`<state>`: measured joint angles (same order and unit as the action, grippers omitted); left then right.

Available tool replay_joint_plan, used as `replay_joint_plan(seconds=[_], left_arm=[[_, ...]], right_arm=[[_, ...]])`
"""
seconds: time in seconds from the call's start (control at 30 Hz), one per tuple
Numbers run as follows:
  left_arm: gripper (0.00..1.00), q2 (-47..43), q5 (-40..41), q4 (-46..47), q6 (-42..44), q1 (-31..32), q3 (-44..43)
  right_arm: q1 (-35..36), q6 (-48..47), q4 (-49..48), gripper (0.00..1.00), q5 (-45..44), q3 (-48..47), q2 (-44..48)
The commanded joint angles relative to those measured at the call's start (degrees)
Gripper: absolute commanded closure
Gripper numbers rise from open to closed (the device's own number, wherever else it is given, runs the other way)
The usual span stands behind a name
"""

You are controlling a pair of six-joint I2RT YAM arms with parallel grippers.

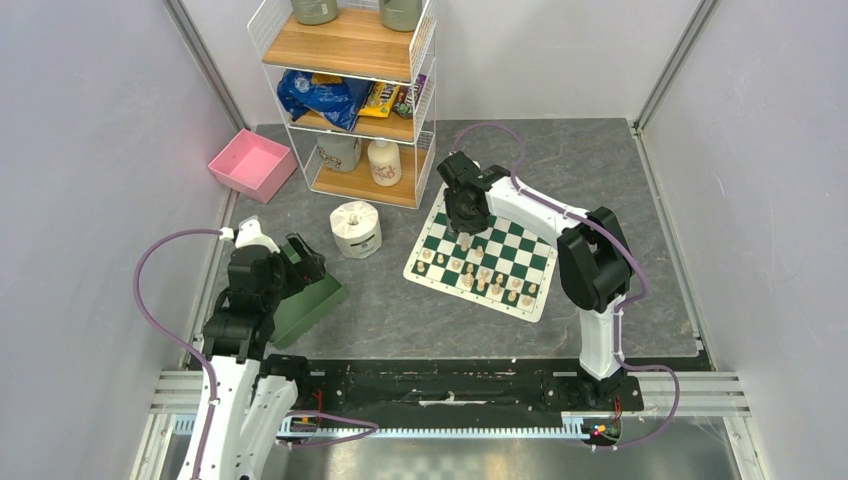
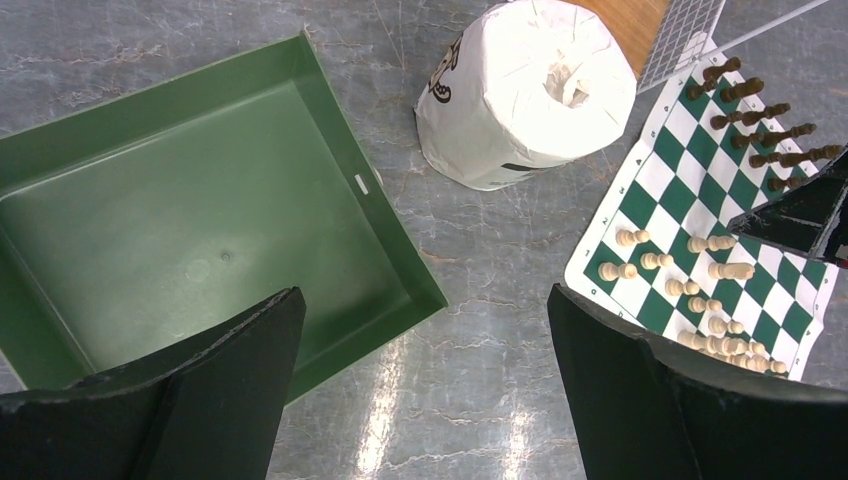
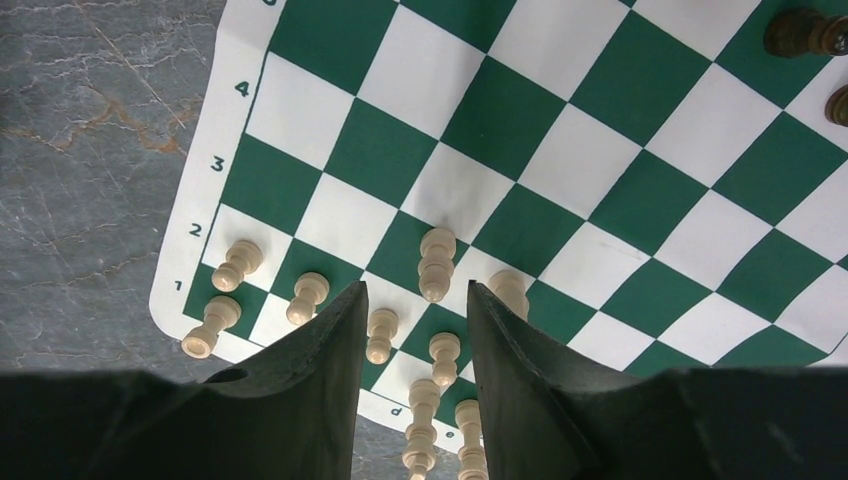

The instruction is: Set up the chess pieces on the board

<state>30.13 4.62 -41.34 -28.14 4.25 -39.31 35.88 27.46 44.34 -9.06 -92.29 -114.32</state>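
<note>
**Top external view.**
- Board (image 1: 515, 245): lies askew at mid-table, with the toilet roll (image 1: 356, 229) at its 9 o'clock.
- Cream pieces (image 1: 470, 275): crowd the board's near rows.
- Right gripper (image 1: 465, 228): hangs over the board's far half and is plainly the nearer arm.
- Left gripper (image 1: 298, 262): well apart at 9 o'clock, above the green bin (image 1: 320, 305).
- Pink bin (image 1: 251, 163) and wire shelf (image 1: 350, 90): at the far side, out of the way.

**Left wrist view.**
- Left gripper (image 2: 420, 400): jaws spread wide, with a corner of the green bin and bare table (image 2: 480, 300) between them.
- Surroundings: green bin (image 2: 200, 230) at 10 o'clock, toilet roll (image 2: 525, 95) at 1 o'clock, board (image 2: 655, 170) at 2 to 3 o'clock.
- Dark pieces (image 2: 760, 115): ranged along the board's far edge, with the cream pieces (image 2: 690, 290) on the nearer side.

**Right wrist view.**
- Right gripper (image 3: 415, 340): jaws part-way apart, nothing visibly pinched.
- Tall cream piece (image 3: 437, 262): stands just beyond the tips at 12 o'clock, in line with the gap. Its long axis runs 12 to 6 in this view.
- Obstructions: shorter cream pieces (image 3: 380, 333) show within the gap at 6 o'clock. One more sits just beside the right-hand finger (image 3: 520, 380), and others stand at 9 o'clock.
- Dark pieces (image 3: 805, 30): well apart at 2 o'clock.
- Judgement: the tall piece looks like the likely target. Clearance looks tight, so its neighbours could topple.
</note>
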Motion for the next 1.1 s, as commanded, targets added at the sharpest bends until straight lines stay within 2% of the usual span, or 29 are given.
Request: replay_joint_plan(seconds=[0.0, 0.73, 0.87, 0.97, 1.07], left_arm=[[0.01, 0.36, -1.14, 2.85, 1.59, 0.06, 0.02], [0.02, 0.98, -0.92, 2.85, 1.59, 0.07, 0.1], [0.02, 1.03, -0.97, 2.85, 1.58, 0.08, 0.11], [0.02, 1.05, -0.98, 2.85, 1.53, 0.06, 0.11], [0.02, 1.03, -0.97, 2.85, 1.6, 0.07, 0.11]], right_arm=[[0.15, 0.28, -0.85, 0.52, -0.58, -1.42, -1.27], [0.15, -0.59, -0.63, 0.59, -1.61, -1.96, -4.32], [0.14, -0.66, -0.63, 0.63, -1.49, -1.87, -4.32], [0.1, -0.67, -0.63, 0.71, -1.22, -1.7, -4.0], [0.14, -0.82, -0.4, 0.72, -1.2, -1.66, -3.59]])
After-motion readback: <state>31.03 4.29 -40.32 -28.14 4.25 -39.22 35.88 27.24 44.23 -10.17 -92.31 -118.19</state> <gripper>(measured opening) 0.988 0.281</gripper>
